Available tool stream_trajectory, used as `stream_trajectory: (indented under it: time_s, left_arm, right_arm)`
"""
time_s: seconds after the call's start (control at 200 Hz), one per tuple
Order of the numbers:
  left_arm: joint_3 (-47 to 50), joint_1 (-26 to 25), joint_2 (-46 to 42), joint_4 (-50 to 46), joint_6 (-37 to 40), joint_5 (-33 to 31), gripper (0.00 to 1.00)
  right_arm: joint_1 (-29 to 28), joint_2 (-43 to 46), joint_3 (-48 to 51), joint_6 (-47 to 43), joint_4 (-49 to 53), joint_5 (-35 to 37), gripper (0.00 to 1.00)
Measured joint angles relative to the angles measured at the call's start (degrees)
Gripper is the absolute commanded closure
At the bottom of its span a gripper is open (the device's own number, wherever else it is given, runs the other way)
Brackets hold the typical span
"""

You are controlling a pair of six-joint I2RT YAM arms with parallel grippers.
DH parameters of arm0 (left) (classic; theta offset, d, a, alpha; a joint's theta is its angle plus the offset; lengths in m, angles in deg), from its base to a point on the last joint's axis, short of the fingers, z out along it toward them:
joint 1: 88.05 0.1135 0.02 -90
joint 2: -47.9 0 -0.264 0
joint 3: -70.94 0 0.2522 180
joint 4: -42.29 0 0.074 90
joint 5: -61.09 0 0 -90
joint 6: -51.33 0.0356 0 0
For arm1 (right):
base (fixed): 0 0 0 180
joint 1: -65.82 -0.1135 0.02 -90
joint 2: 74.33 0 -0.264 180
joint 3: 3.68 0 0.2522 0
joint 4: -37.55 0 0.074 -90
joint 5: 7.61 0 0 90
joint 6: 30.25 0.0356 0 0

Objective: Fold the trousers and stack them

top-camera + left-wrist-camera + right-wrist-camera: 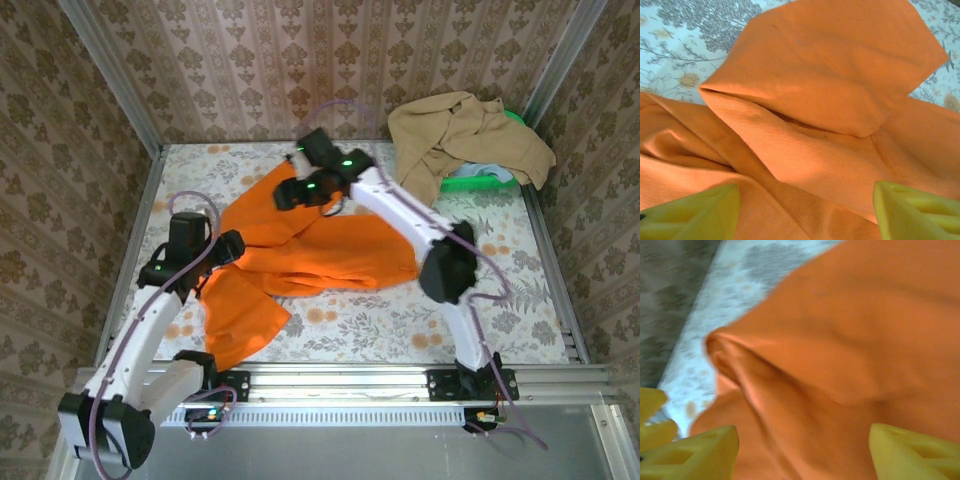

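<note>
The orange trousers lie crumpled and partly folded across the middle-left of the table, with one leg end reaching toward the near edge. My left gripper hovers over their left edge, and in the left wrist view it is open, its yellow fingers spread wide over layered folds of the trousers. My right gripper is at the trousers' far end. In the right wrist view it is open too, above a raised ridge of the trousers, with nothing pinched.
A tan garment is heaped on a green basket at the back right. The floral table cover is bare at the right. Metal frame rails run along the near edge, and patterned walls close in the back and sides.
</note>
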Motion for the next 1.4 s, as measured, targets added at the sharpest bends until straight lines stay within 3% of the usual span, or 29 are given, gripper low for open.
stream_trajectory:
  time_s: [0.23, 0.385, 0.52, 0.615, 0.77, 0.82, 0.89, 0.965, 1.035, 1.17, 1.4]
  left_arm:
    - [0.68, -4.72, 5.73, 3.41, -1.57, 0.44, 0.26]
    - [6.05, -4.98, 2.1, 1.99, -4.72, -1.7, 0.2]
    - [9.51, -1.09, -2.62, -1.86, -6.91, -2.95, 0.16]
    - [11.98, 2.34, -3.39, -2.16, -8.46, -2.6, 0.2]
    - [16.41, 2.71, -0.72, -0.15, -10.71, -0.04, 0.33]
    - [17.73, 2.49, 0.61, 1.22, -11.65, 0.72, 0.46]
    - [19.45, 2.34, 2.27, 3.19, -12.24, 1.57, 0.74]
    - [20.59, 2.32, 3.89, 5.07, -12.46, 2.1, 1.0]
    - [20.81, 2.32, 5.27, 6.27, -12.31, 2.45, 1.0]
    - [19.96, 2.32, 4.17, 6.08, -10.67, 2.69, 1.0]
    - [6.64, 3.3, -1.38, 1.03, -5.86, 1.53, 1.0]
  right_arm:
    - [16.2, 31.91, 43.01, 6.93, -8.72, 11.15, 0.29]
    - [15.74, 40.76, 64.61, 12.5, -11.19, 11.65, 0.24]
    - [15.65, 43.01, 74.79, 16.46, -13.14, 9.9, 0.18]
    - [16.17, 43.3, 77.79, 18.88, -16.31, 7.43, 0.18]
    - [16.39, 40.39, 78.14, 21.29, -22.62, 4.9, 0.26]
    - [16.39, 38.27, 78.14, 21.92, -24.48, 4.35, 0.37]
    - [16.44, 35.39, 78.14, 22.69, -26.23, 4.13, 0.56]
    - [16.7, 33.64, 77.75, 22.49, -26.71, 4.33, 0.87]
    - [17.07, 33.0, 77.22, 22.47, -26.95, 4.35, 1.0]
    - [17.18, 35.93, 76.52, 21.94, -25.75, 5.01, 1.0]
    - [17.14, 54.27, 67.38, 19.3, -16.41, 8.33, 1.0]
